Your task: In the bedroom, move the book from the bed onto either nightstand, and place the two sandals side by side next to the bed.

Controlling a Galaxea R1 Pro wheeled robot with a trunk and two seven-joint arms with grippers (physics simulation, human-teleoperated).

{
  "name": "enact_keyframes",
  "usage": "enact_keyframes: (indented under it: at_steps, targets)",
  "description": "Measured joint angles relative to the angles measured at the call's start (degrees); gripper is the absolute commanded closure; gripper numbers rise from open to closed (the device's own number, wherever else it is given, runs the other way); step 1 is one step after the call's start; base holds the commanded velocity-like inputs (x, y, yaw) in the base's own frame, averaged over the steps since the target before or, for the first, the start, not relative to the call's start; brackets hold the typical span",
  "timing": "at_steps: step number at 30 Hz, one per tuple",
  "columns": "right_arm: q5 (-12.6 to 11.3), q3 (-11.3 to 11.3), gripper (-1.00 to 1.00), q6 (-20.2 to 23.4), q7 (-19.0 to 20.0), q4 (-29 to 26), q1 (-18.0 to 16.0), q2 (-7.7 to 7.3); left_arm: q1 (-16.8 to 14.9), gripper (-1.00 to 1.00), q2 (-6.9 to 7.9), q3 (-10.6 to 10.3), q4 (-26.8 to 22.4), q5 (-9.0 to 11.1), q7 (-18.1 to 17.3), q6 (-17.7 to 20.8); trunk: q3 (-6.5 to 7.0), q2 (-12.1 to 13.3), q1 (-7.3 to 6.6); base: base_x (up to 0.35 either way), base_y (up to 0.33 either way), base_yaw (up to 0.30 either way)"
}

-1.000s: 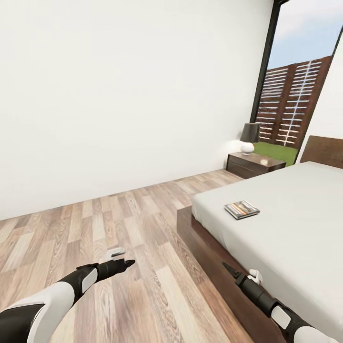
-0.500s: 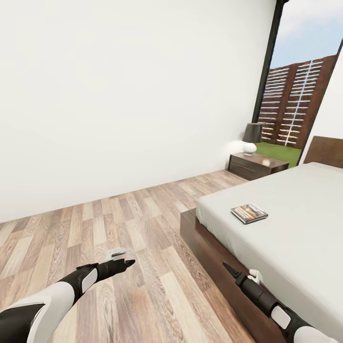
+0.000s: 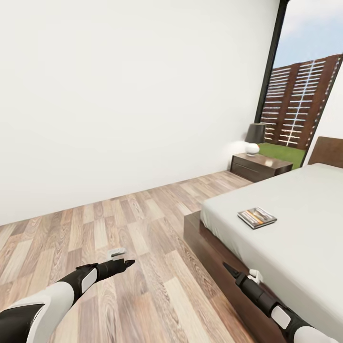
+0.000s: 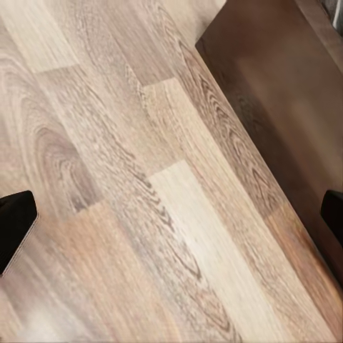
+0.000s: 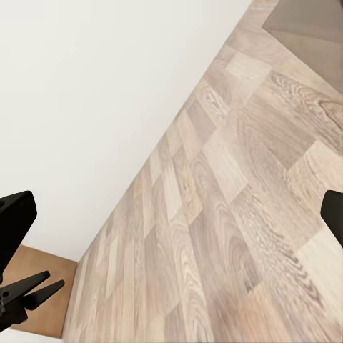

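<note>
Approach is the step in hand, I judge: the robot faces the bed [image 3: 305, 224] with nothing picked up yet. The book [image 3: 257, 217] lies flat on the mattress near its outer edge, and the nightstand [image 3: 259, 167] stands by the window with a lamp [image 3: 255, 138] on top, well apart from the arms. No sandals anywhere I can see. The left gripper [image 3: 129, 261] hangs over bare floor [image 3: 143, 214], the right gripper [image 3: 226, 267] just beside the bed frame. Both jaws are spread wide and hold nothing. Next, it needs to close in until the book is within reach.
</note>
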Motion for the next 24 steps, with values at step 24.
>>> enact_keyframes:
  at_steps: [24]
  targets:
    - [0.08,0.08,-1.0,0.0,-0.03,0.02,0.0,0.0,0.0,-1.0,0.03,0.0,0.0,0.0,-0.06,0.03,0.0,0.0,0.0,0.116,0.088,0.0]
